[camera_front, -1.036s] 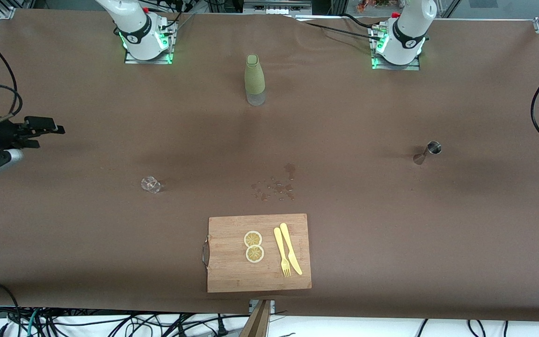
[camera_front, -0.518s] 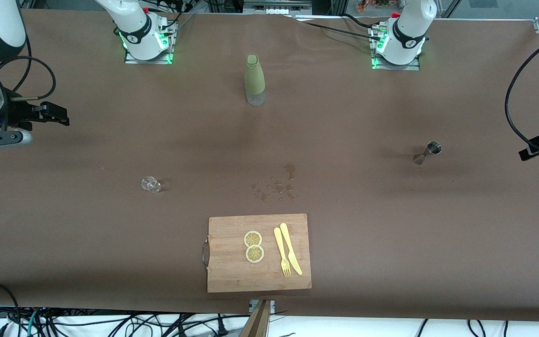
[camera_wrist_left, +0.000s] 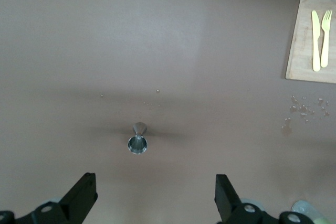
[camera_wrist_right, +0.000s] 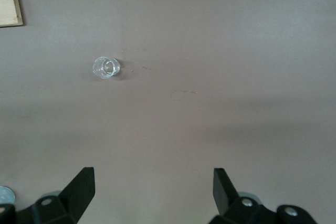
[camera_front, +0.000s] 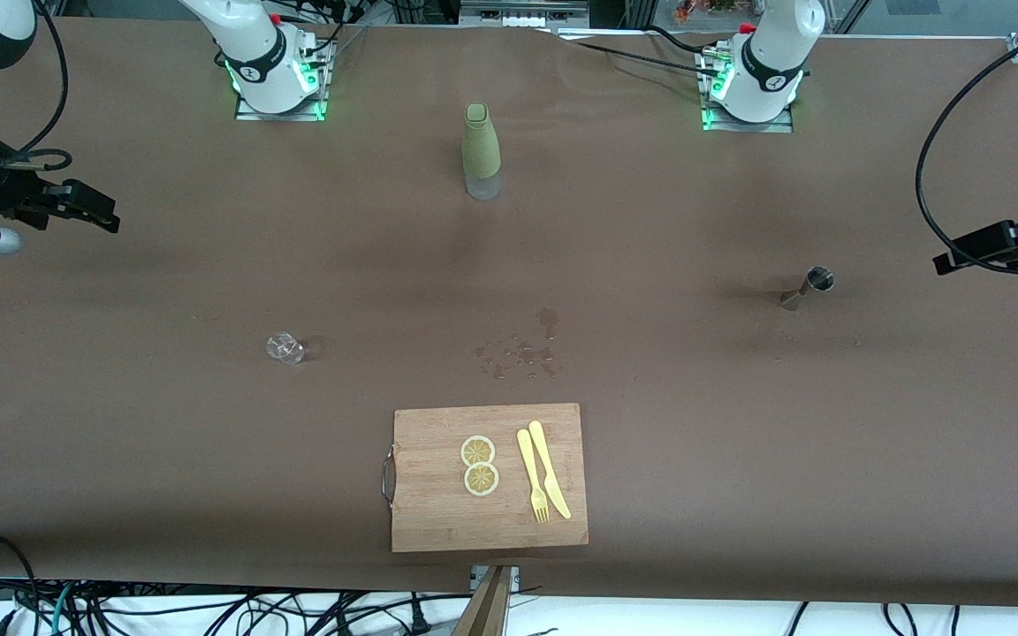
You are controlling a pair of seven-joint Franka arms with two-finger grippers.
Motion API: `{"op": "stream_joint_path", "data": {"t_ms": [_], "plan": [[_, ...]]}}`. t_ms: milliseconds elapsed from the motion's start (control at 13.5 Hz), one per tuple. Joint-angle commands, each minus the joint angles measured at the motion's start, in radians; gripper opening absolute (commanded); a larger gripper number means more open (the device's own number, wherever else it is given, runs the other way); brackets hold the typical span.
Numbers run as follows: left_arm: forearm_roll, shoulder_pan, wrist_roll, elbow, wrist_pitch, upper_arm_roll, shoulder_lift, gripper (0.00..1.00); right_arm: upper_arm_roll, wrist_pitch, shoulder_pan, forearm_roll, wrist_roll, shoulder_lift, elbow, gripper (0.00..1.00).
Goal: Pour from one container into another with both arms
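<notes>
Both grippers hang with jaws apart and empty: the left gripper (camera_front: 946, 261) well away from the steel jigger (camera_front: 808, 287), the right gripper (camera_front: 107, 215) well away from the small glass (camera_front: 284, 348). Both containers are light and narrow; an off-centre approach could topple either.

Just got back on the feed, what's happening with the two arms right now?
Nothing is held. The right claw hangs open over the table's right-arm end, with the small clear glass standing on the table. The left claw hangs open over the left-arm end, with the metal jigger on the table. The green bottle stands untouched between the bases. Spilled drops lie near the cutting board, which carries lemon slices, a fork and a knife.
</notes>
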Motion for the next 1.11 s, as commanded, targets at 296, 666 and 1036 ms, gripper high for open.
{"op": "stream_joint_path", "data": {"t_ms": [296, 666, 1036], "plan": [[0.117, -0.045, -0.013, -0.043, -0.007, -0.028, -0.051, 1.00, 0.001, -0.004, 0.007, 0.026, -0.017, -0.013, -0.014, 1.00], [0.133, -0.047, -0.013, -0.040, -0.004, -0.029, -0.045, 1.00, 0.001, -0.008, 0.007, 0.024, -0.018, -0.005, 0.000, 1.00], [0.136, -0.047, -0.014, -0.039, -0.003, -0.029, -0.043, 1.00, 0.001, -0.014, 0.007, 0.024, -0.018, -0.004, 0.001, 1.00]]}}
